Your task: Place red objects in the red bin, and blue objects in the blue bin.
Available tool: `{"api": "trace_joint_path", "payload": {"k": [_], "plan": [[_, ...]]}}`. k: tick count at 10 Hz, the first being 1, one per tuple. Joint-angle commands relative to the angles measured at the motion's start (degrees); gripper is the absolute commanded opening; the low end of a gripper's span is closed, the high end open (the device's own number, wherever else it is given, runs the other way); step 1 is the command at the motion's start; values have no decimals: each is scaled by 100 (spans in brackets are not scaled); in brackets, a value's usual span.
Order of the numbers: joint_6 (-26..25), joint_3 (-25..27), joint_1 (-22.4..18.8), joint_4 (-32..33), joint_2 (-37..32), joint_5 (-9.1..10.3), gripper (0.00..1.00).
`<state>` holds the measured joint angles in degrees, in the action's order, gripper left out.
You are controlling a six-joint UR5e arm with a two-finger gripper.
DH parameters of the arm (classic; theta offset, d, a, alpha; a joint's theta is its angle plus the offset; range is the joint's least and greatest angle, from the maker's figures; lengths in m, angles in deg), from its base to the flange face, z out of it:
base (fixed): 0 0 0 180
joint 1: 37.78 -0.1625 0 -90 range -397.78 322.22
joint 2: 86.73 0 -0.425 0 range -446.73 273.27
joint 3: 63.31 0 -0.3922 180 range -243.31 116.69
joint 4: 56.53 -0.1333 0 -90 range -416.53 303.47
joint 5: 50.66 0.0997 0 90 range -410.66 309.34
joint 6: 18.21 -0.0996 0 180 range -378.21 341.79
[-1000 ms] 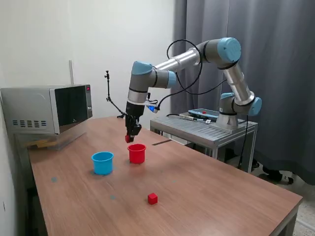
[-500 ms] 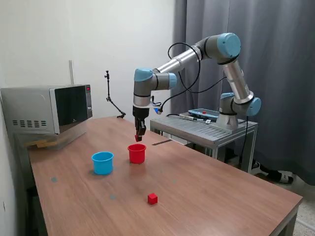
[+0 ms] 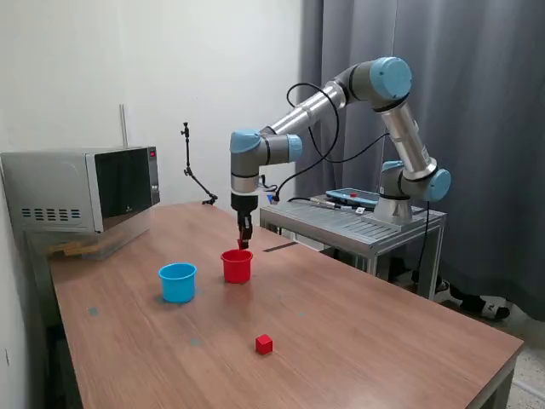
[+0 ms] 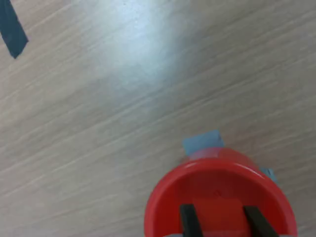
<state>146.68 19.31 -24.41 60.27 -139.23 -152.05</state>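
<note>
My gripper [image 3: 243, 243] hangs just above the rim of the red bin [image 3: 237, 267], a small red cup near the middle of the wooden table. It is shut on a small red cube [image 3: 242, 245] that peeks out at the fingertips. In the wrist view the two black fingers [image 4: 187, 220] point down into the red bin [image 4: 217, 185], and the cube blends with the cup's red inside. A second red cube [image 3: 264, 344] lies on the table nearer the front. The blue bin [image 3: 177, 282], a light blue cup, stands at the exterior view's left of the red one. The blue objects are in view.
A microwave [image 3: 81, 189] sits at the table's far corner on the exterior view's left. Behind the table stand a metal cart [image 3: 358, 226] carrying the arm's base and a thin black stand [image 3: 189, 166]. A dark tape strip [image 4: 12, 29] lies on the wood.
The gripper has carried the red cube toward the exterior view's right, from beside the red bin's far left rim to directly above its opening. The cups and the other cube have not moved.
</note>
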Motion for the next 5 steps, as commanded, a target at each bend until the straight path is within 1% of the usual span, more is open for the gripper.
{"api": "trace_joint_path", "payload": {"k": [1, 5], "plan": [[-19, 97, 17, 19, -6, 5, 0], [-19, 123, 8, 19, -24, 5, 0]]}}
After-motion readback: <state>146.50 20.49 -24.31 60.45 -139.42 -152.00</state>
